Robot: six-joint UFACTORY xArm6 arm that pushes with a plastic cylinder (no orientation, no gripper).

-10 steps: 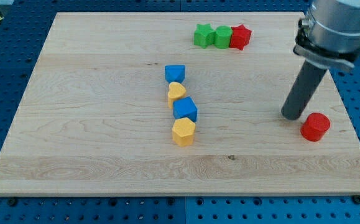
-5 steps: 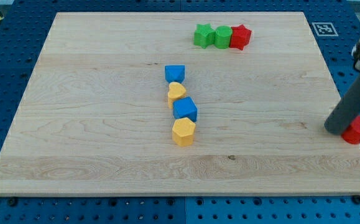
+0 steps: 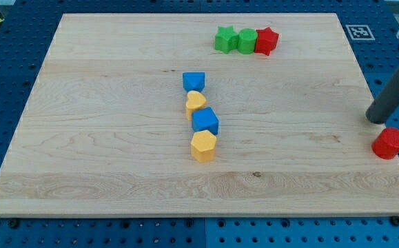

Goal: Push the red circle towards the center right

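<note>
The red circle (image 3: pixel 390 143) sits at the board's right edge, about mid-height. My tip (image 3: pixel 376 119) rests on the board just above and to the left of it, a small gap apart. The dark rod rises from the tip towards the view's upper right.
A green star (image 3: pixel 224 39), a green circle (image 3: pixel 247 40) and a red star (image 3: pixel 267 40) stand in a row near the top. A blue triangle (image 3: pixel 193 81), yellow heart (image 3: pixel 196 103), blue cube (image 3: pixel 205 121) and yellow hexagon (image 3: pixel 203 146) form a column at mid-board.
The red circle has moved right, from inside the board to its right edge. My tip pushed right with it, then drew back across the board and off the block.
</note>
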